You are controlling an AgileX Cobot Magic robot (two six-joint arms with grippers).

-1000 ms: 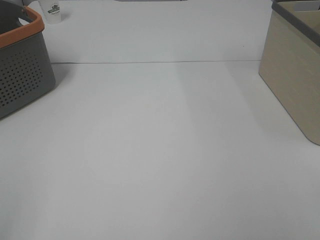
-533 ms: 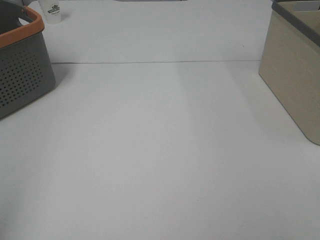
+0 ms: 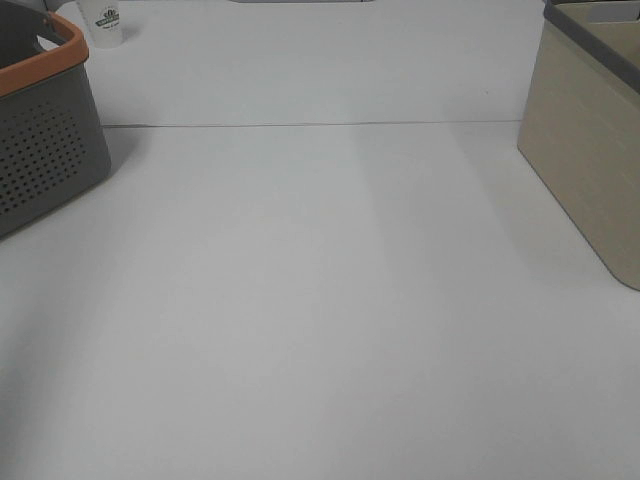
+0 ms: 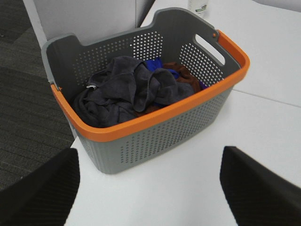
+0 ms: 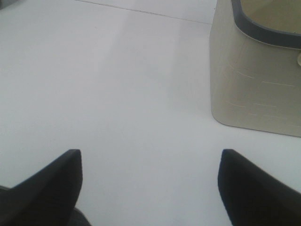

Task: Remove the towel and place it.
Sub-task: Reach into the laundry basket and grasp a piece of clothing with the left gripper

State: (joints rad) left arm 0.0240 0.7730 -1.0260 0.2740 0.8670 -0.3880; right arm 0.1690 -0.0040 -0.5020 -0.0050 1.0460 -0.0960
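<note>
The towel [image 4: 123,90], a crumpled dark charcoal cloth, lies on top of the laundry in the grey basket with the orange rim [image 4: 155,136]; blue and rust-brown cloth shows beside it. That basket [image 3: 45,140] sits at the far left of the exterior high view. My left gripper [image 4: 150,188] hangs open over the white table a short way from the basket's near wall, nothing between its fingers. My right gripper [image 5: 150,186] is open too, over bare table near the beige bin [image 5: 256,80]. Neither gripper shows in the exterior high view.
A beige bin with a dark grey rim [image 3: 590,140] stands at the right side of the table. A small white cup with a printed label [image 3: 105,22] sits at the back left. A seam line [image 3: 300,125] crosses the table. Dark carpet lies beyond the table's left edge [image 4: 28,94].
</note>
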